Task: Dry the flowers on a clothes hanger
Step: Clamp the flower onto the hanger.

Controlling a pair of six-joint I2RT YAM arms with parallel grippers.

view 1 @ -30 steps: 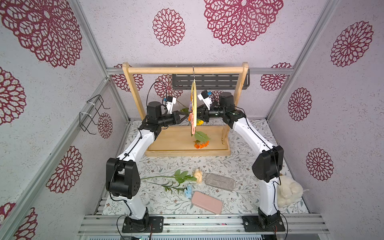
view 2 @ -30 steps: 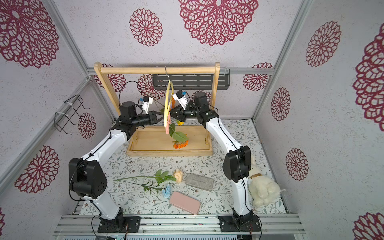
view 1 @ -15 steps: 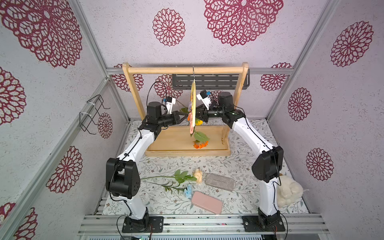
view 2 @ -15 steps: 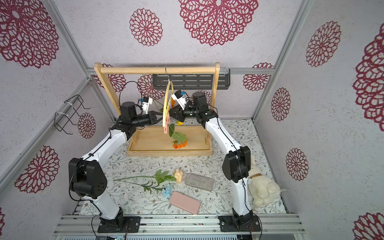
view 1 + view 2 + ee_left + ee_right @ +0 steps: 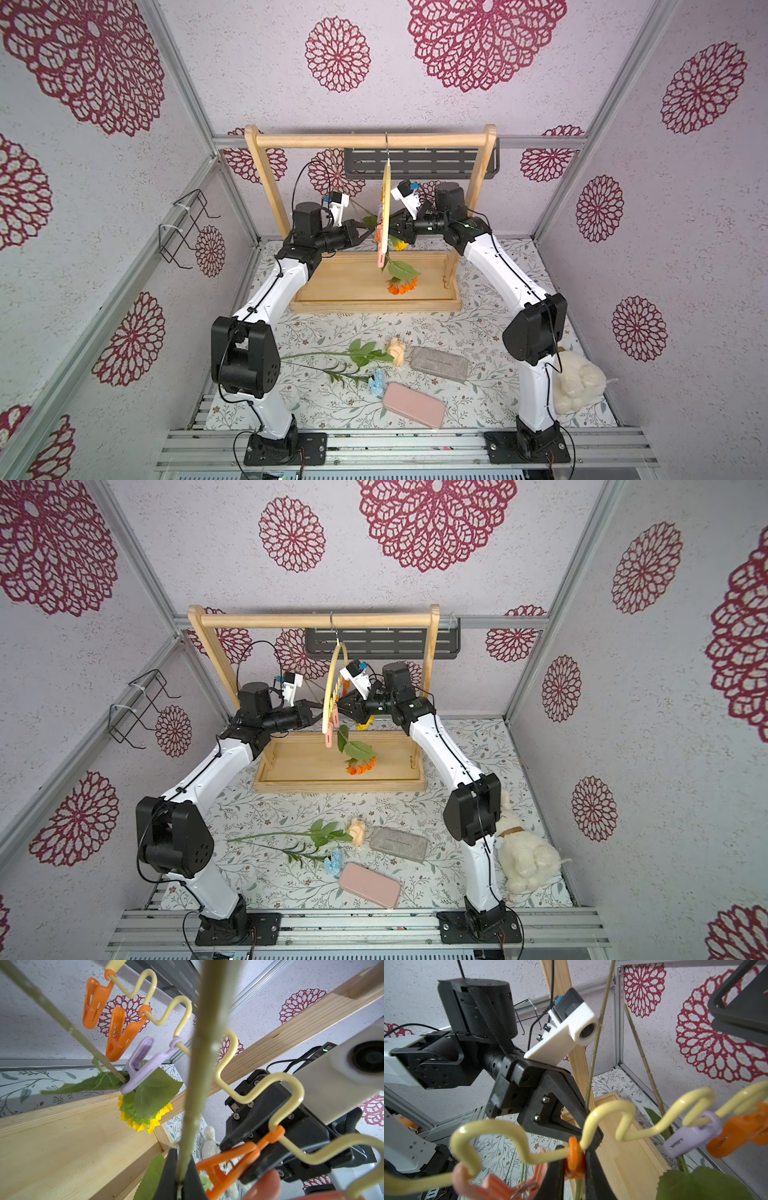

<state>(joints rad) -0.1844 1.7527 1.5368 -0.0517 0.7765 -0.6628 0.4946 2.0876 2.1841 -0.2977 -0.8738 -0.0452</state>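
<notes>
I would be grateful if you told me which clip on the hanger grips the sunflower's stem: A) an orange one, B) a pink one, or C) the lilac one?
C: in the left wrist view the lilac clip is closed on the green stem right by the leaves of the sunflower.

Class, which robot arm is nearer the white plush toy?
Right. The right arm stands beside the plush toy; the left arm is mounted at the opposite side, well away.
</notes>
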